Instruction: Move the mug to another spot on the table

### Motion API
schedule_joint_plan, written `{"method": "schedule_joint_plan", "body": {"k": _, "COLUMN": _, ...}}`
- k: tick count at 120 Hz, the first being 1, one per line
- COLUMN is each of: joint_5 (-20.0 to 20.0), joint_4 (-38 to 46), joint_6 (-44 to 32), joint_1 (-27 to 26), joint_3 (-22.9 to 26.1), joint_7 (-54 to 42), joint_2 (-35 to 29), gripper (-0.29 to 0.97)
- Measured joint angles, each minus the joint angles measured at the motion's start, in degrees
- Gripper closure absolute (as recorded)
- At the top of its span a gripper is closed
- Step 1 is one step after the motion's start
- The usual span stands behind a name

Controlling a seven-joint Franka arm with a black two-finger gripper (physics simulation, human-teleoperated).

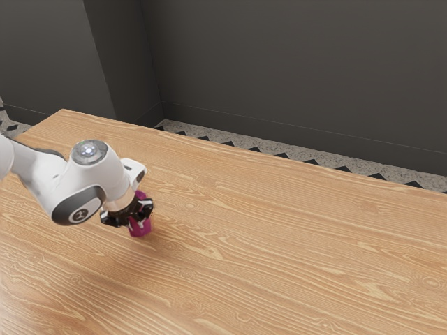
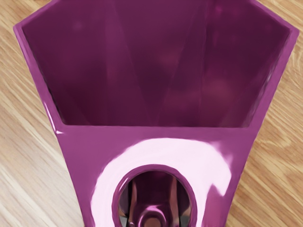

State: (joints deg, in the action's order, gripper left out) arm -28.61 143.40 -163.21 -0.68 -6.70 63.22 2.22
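Observation:
A magenta mug (image 1: 142,227) with faceted sides stands upright on the wooden table (image 1: 279,230), toward the exterior view's left. My black gripper (image 1: 130,215) is lowered right over it, with the hand covering most of the mug from that side. In the wrist view the mug (image 2: 156,75) lies directly under the hand: I look into its hexagonal opening, and its handle loop (image 2: 154,198) is nearest the camera. The mug's base appears to rest on the wood.
The wood-grain table stretches wide toward the exterior view's right and front. Its far edge (image 1: 230,143) runs along a patterned floor strip below dark walls. My white arm (image 1: 63,178) comes in from the exterior view's left.

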Motion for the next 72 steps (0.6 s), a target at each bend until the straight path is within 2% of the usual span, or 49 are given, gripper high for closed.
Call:
{"method": "schedule_joint_plan", "body": {"k": 17, "joint_5": 1.97, "joint_4": -0.11, "joint_6": -0.94, "joint_1": 4.71, "joint_3": 0.01, "joint_7": -2.52, "joint_2": 0.94, "gripper": 0.65}}
{"method": "schedule_joint_plan", "body": {"k": 28, "joint_5": 2.69, "joint_4": -0.12, "joint_6": -1.40, "joint_1": 5.63, "joint_3": 0.03, "joint_7": -3.91, "joint_2": 1.16, "gripper": 0.65}}
{"method": "schedule_joint_plan", "body": {"k": 49, "joint_5": 3.43, "joint_4": 0.03, "joint_6": -1.90, "joint_1": 4.11, "joint_3": 0.21, "joint_7": -6.03, "joint_2": 1.19, "gripper": 0.31}}
{"method": "schedule_joint_plan", "body": {"k": 72, "joint_5": 4.20, "joint_4": 5.02, "joint_6": -1.36, "joint_1": 3.25, "joint_3": 3.42, "joint_7": -6.59, "joint_2": -2.44, "gripper": 0.13}}
